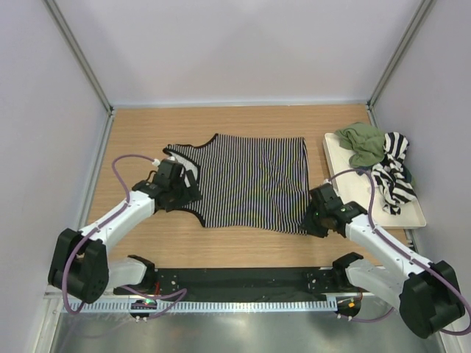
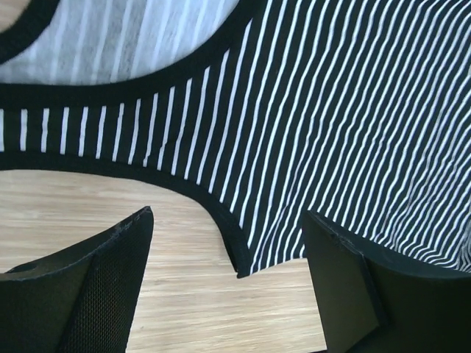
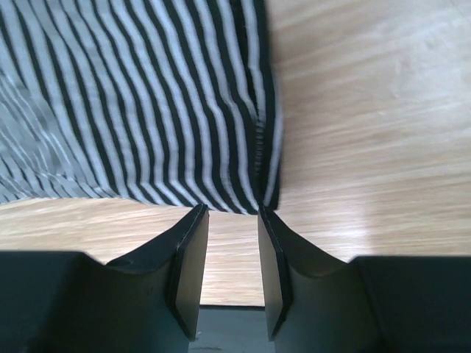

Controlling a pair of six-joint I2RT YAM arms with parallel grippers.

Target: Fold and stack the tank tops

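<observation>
The pinstriped tank top (image 1: pixel 250 180) is lying spread flat mid-worktop (image 1: pixel 243 246), and my left claw (image 2: pixel 228 215) is released, fingers wide apart right over its near-left armhole edge. My right claw (image 3: pixel 231 212) sits at the near-right hem corner with its fingers only narrowly apart and bare wood showing between them, so it's not grasping anything. The olive tank top (image 1: pixel 362 143) and broad-striped tank top (image 1: pixel 394 173) are bunched on the cream tray (image 1: pixel 412 217) over on the right.

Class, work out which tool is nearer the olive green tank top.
Right. The right tool sits just left of the tray, nearer the bases than the olive green tank top; the left tool is far left, at the pinstriped tank top's armhole.
</observation>
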